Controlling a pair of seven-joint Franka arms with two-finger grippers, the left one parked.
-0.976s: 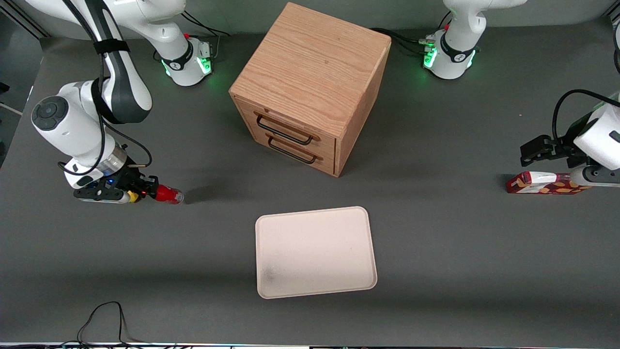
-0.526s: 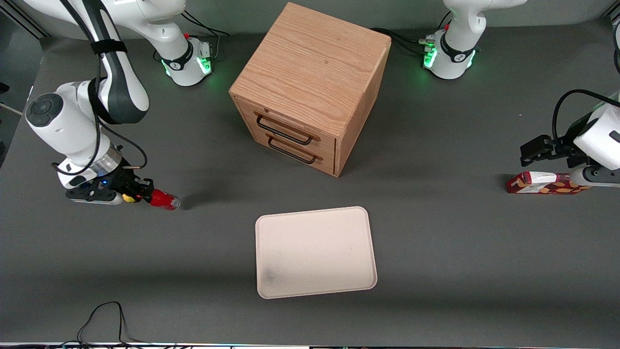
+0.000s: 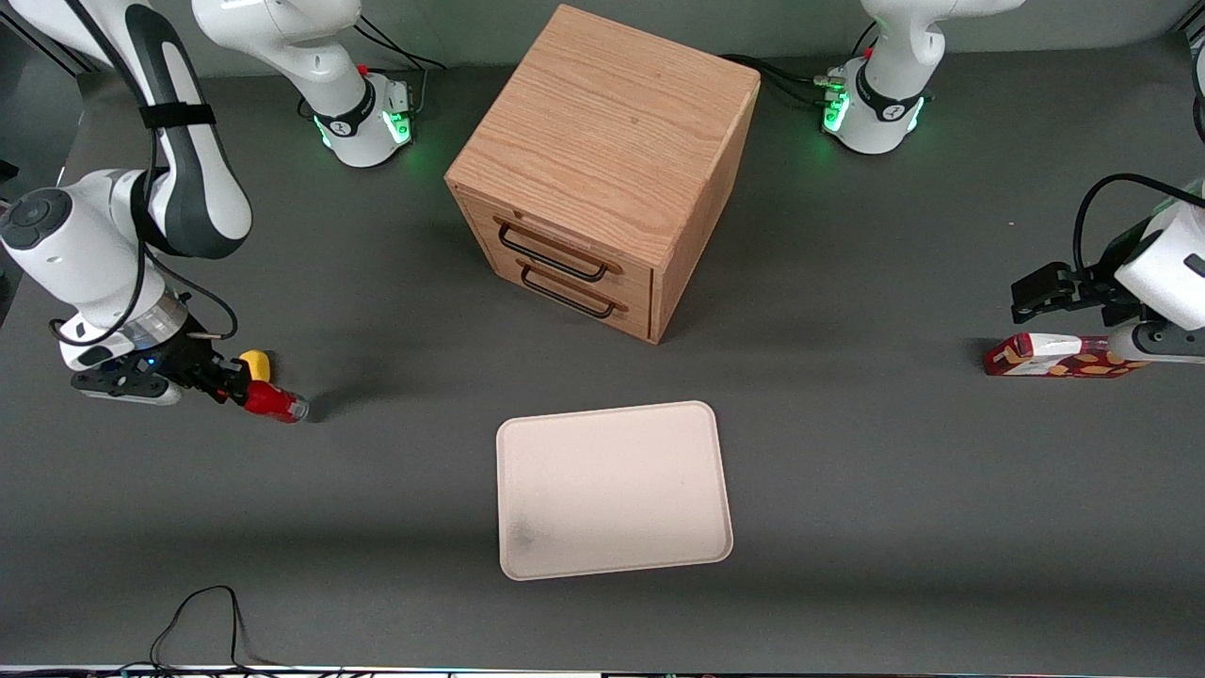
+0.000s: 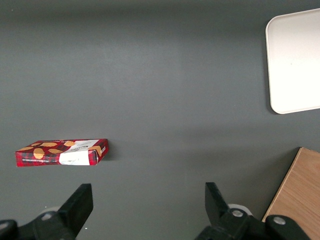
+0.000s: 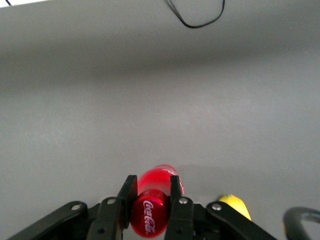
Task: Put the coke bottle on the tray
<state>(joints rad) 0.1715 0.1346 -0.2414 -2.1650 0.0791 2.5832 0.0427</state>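
The coke bottle point(image 5: 155, 197) looks glossy red plastic, pinched between the matt black fingers point(image 5: 128, 192) of the gripper point(image 3: 231, 384). The tray point(image 3: 612, 490) is smooth, matt cream. The drawer box point(image 3: 602, 169) shows grained wood; the table point(image 3: 847, 452) is dull grey.

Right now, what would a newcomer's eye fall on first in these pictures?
Most likely the wooden drawer box, big in the middle of the table, with the pale tray lying nearer the front camera. Next comes the red coke bottle clamped in the gripper toward the working arm's end, a yellow thing beside it. A red snack box lies toward the parked arm's end.
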